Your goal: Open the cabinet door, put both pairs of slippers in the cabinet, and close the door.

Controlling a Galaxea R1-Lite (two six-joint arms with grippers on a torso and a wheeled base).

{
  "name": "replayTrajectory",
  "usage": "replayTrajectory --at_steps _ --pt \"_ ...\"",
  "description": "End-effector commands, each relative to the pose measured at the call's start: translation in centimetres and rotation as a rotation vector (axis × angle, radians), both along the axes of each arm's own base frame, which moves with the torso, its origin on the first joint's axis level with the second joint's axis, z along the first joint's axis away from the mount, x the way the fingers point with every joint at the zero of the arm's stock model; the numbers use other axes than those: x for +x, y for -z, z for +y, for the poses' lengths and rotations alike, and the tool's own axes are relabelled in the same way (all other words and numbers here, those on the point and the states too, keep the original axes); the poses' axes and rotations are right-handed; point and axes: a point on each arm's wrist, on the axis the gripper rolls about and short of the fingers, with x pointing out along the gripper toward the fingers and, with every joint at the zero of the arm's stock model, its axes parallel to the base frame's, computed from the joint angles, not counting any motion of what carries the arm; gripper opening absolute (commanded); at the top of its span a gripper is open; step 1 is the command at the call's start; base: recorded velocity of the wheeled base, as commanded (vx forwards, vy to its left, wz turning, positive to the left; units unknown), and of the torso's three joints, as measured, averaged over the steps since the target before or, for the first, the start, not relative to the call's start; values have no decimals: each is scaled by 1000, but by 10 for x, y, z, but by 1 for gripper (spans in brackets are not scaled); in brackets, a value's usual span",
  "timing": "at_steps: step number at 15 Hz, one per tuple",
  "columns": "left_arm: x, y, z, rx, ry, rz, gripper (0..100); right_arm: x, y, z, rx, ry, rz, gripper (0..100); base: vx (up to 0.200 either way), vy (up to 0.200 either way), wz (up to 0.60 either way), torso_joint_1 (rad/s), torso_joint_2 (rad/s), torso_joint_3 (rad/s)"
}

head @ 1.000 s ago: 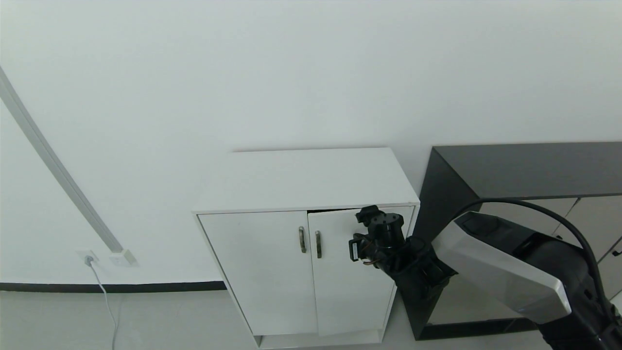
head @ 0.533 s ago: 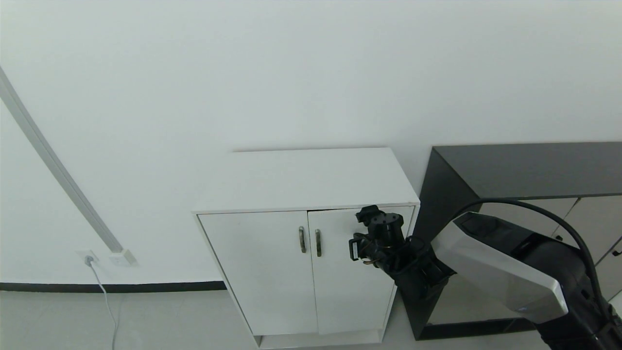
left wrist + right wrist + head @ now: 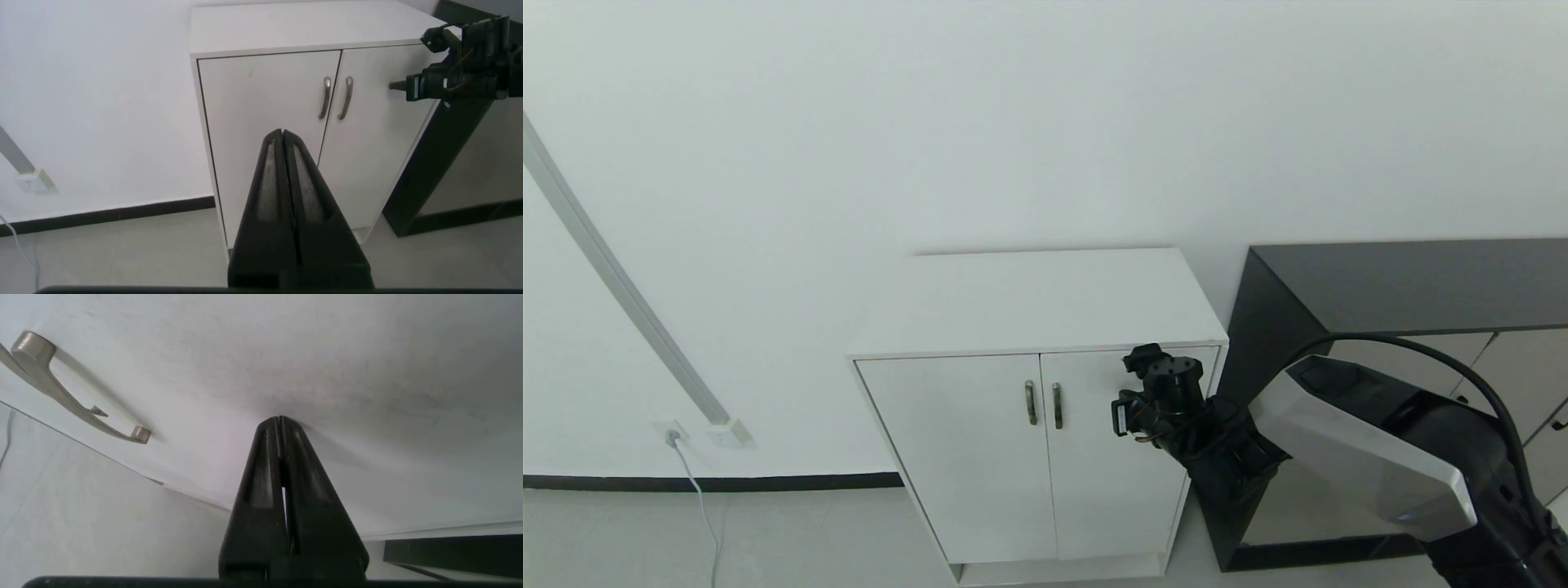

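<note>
The white cabinet (image 3: 1045, 298) stands against the wall, and both of its doors sit flush. Two metal handles (image 3: 1044, 405) meet at the middle. In the right wrist view my right gripper (image 3: 280, 425) is shut, its tips pressed flat on the right door (image 3: 343, 367), with a handle (image 3: 73, 392) off to one side. The head view has that arm's wrist (image 3: 1168, 392) at the upper right part of the right door (image 3: 1111, 490). My left gripper (image 3: 282, 135) is shut and holds nothing, some way back from the cabinet (image 3: 270, 98), facing its left door.
A dark cabinet (image 3: 1405, 282) with mirrored fronts stands directly to the right of the white one. A wall socket (image 3: 671, 434) with a hanging cable and a slanted wall duct (image 3: 613, 278) are at the left. Bare floor lies in front.
The right door was slightly ajar, with a dark gap at its top edge; it has swung shut under my right gripper. The left door has not moved.
</note>
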Motion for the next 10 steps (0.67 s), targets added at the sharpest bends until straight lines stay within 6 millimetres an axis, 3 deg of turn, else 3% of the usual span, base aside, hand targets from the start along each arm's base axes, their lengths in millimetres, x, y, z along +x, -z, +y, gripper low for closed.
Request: replayTrajectory --at_steps 1,10 --pt "0 0 0 -1 0 1 0 0 0 0 -1 1 1 0 0 0 0 0 0 0" --pt "0 0 0 -1 0 1 0 6 -5 -1 1 9 -5 0 0 0 0 0 0 0"
